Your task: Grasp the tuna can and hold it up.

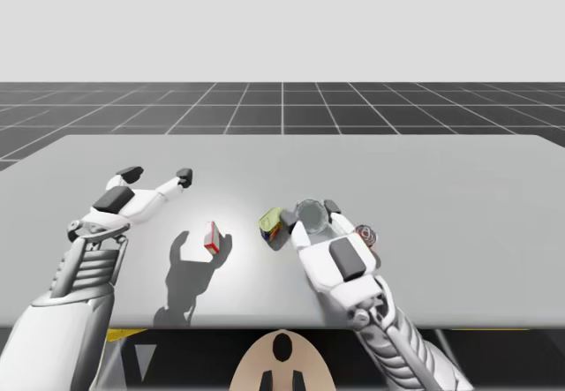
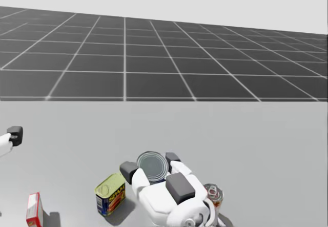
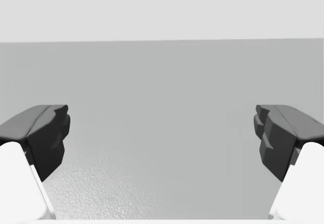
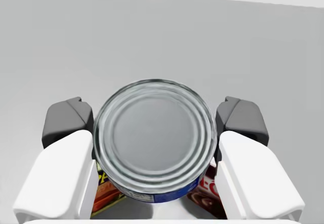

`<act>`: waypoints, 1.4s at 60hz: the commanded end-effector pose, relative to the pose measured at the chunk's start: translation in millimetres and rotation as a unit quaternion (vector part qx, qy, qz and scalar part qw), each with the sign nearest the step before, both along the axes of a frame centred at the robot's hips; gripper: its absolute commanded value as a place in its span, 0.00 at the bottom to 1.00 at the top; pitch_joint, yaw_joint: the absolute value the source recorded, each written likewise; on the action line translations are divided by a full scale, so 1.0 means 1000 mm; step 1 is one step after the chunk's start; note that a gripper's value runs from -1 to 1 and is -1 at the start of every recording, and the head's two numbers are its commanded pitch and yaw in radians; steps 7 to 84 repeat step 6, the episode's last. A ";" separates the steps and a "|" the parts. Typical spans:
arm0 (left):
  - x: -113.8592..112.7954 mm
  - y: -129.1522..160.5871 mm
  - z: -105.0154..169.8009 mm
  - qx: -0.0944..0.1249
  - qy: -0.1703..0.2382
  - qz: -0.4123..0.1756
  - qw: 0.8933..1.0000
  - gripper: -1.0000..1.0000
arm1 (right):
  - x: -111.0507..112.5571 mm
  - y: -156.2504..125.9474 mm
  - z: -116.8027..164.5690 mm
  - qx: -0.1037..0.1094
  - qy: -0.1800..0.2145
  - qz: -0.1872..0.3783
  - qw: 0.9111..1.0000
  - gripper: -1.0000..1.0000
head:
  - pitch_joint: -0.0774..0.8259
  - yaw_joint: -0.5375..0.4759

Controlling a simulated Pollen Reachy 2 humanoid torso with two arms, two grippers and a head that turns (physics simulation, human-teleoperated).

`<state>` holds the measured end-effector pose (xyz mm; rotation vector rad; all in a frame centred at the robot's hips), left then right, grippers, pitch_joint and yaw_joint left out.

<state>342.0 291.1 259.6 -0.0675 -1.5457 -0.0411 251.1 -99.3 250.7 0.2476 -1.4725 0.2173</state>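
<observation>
— Looking for the tuna can (image 4: pixel 154 140).

— Found in the right claw (image 4: pixel 154 128), clamped at the rim from both sides by the dark fingertips (image 4: pixel 68 120). Seen lid-on from the right wrist: round, silver, ringed with ridges, with a blue side below.

— Lying flat or tilted?

— Tilted, going by the head view, with the lid turned up toward the head. Hard to say whether clear of the worktop (image 1: pixel 441 197).

— Anything crowding it?

— Flanked closely. To the left, just beside the claw's left finger: a yellow boxy can (image 2: pixel 110 193) with rounded corners. To the right, close against the wrist: a small red round can (image 2: pixel 213 193). Both glimpsed under the tuna can's rim from the right wrist.

— And further left?

— A red-and-white box (image 1: pixel 212 237), alone on the worktop between the two arms, apart from the cluster of cans.

— Now for the left claw (image 1: pixel 157 176).

— Spread wide apart. Hovering over the left part of the worktop, well apart from the cans, with its shadow cast beside the red-and-white box. From the left wrist, bare grey surface ahead and between the fingers.
</observation>
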 end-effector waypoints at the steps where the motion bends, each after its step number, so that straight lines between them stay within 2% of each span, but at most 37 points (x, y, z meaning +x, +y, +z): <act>1: 0.000 0.001 0.001 0.000 -0.003 0.000 1.000 0.00 | -0.001 0.008 0.058 0.011 -0.006 -0.020 1.000 1.00 | 0.43 0.37; 2: 0.000 0.001 0.001 0.000 -0.003 0.000 1.000 0.00 | 0.000 0.007 0.062 0.009 -0.016 -0.023 1.000 1.00 | 0.43 0.37; 3: 0.000 0.001 0.001 0.001 -0.003 0.000 1.000 0.00 | 0.003 0.003 0.071 0.005 -0.046 -0.031 0.998 1.00 | 0.43 0.36; 6: 0.000 0.001 0.001 0.002 -0.004 0.001 1.000 0.00 | 0.005 -0.002 0.087 0.008 -0.090 -0.038 0.995 1.00 | 0.43 0.36; 84: 0.000 0.001 0.001 0.002 -0.004 0.001 1.000 0.00 | 0.005 -0.002 0.087 0.008 -0.090 -0.038 0.995 1.00 | 0.43 0.36</act>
